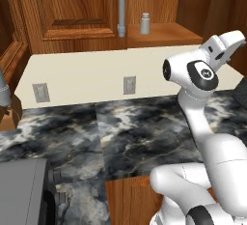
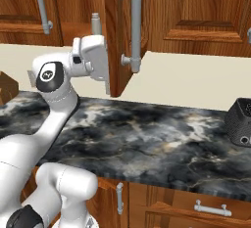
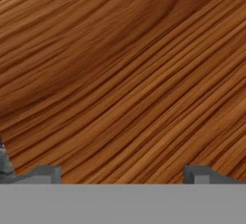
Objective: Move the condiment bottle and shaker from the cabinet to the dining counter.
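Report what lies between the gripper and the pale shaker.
Left base view: just bare reddish-brown wooden cabinet shelf between the small pale grey-white cylindrical shaker and the gripper; nothing stands there.

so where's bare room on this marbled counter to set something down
The widest free patch of the marbled wall counter runs from the arm across to the dark appliance at its right end. In the left base view, bare stone also lies under the outlets, ahead of the grey box. The cabinet shelf holds the shaker, with bare wood beside it.
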